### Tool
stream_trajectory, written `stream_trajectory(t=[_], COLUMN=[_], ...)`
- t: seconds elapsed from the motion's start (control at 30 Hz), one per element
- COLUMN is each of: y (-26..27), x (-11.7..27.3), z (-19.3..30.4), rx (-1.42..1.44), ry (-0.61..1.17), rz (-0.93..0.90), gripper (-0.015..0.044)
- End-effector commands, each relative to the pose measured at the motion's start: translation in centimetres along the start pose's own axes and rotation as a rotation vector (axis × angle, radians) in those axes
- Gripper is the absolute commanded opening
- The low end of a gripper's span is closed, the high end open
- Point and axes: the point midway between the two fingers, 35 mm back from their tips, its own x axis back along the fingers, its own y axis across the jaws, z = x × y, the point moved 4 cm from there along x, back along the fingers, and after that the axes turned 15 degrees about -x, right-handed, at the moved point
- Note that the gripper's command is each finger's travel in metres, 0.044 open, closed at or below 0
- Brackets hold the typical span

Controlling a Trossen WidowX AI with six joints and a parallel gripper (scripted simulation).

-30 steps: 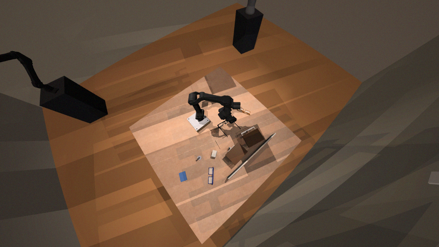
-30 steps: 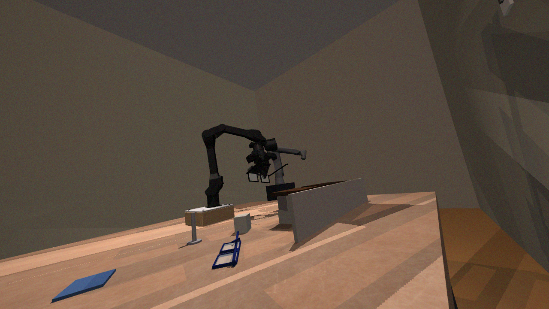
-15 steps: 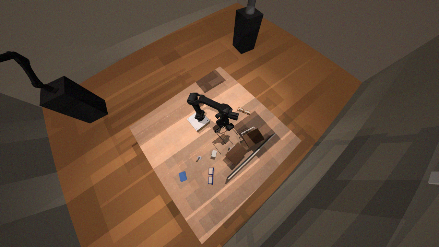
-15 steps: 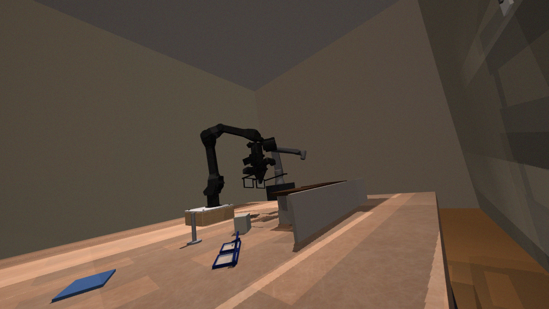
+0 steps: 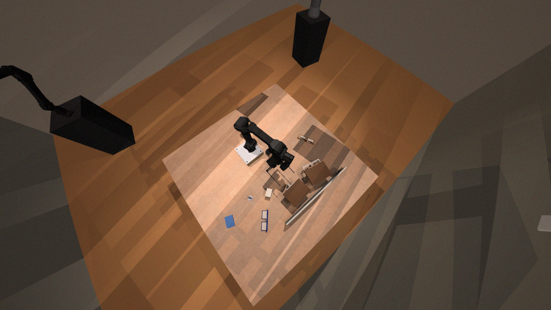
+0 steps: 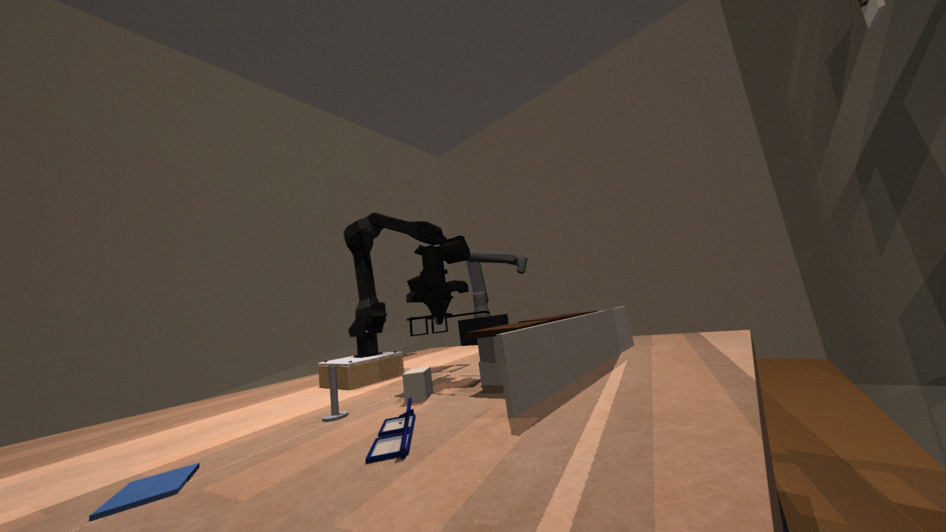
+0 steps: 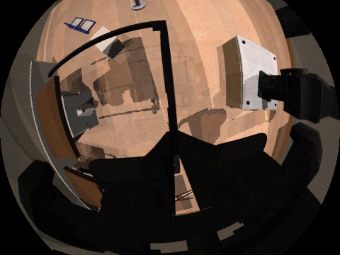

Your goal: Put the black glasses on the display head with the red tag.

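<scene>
Claw (image 5: 278, 166) (image 6: 438, 321) (image 7: 172, 134) closed on the black glasses (image 5: 273, 178) (image 6: 428, 318) (image 7: 168, 71), it holds them above the counter (image 5: 238, 246) (image 6: 694, 423) (image 7: 191, 32), centre of the wrist view. Beyond, upper left, sit a white block (image 5: 268, 193) (image 6: 416, 385) (image 7: 103, 38), then blue glasses (image 5: 267, 221) (image 6: 410, 433) (image 7: 76, 28).

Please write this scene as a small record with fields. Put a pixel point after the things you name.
hand: closed on black glasses (image 5: 273, 178) (image 6: 419, 318) (image 7: 169, 81)
black glasses: in the air, not on any head
blue glasses (image 5: 267, 220) (image 6: 410, 433) (image 7: 82, 25): on the table
brown glasses (image 5: 306, 139): on the table
blue card (image 5: 229, 221) (image 6: 146, 490): lying flat
white block (image 5: 268, 193) (image 6: 416, 384) (image 7: 103, 42): standing alone
red tag: not visible
</scene>
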Motion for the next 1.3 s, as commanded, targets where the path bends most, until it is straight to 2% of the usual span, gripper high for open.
stream_trajectory(t=[0.0, 1.27], y=[0.3, 0.1], x=[-0.5, -4.0], z=[-1.2, -1.0], rx=[0.021, 0.024], ry=[0.034, 0.029], rz=[0.03, 0.006], gripper=[0.0, 0.0])
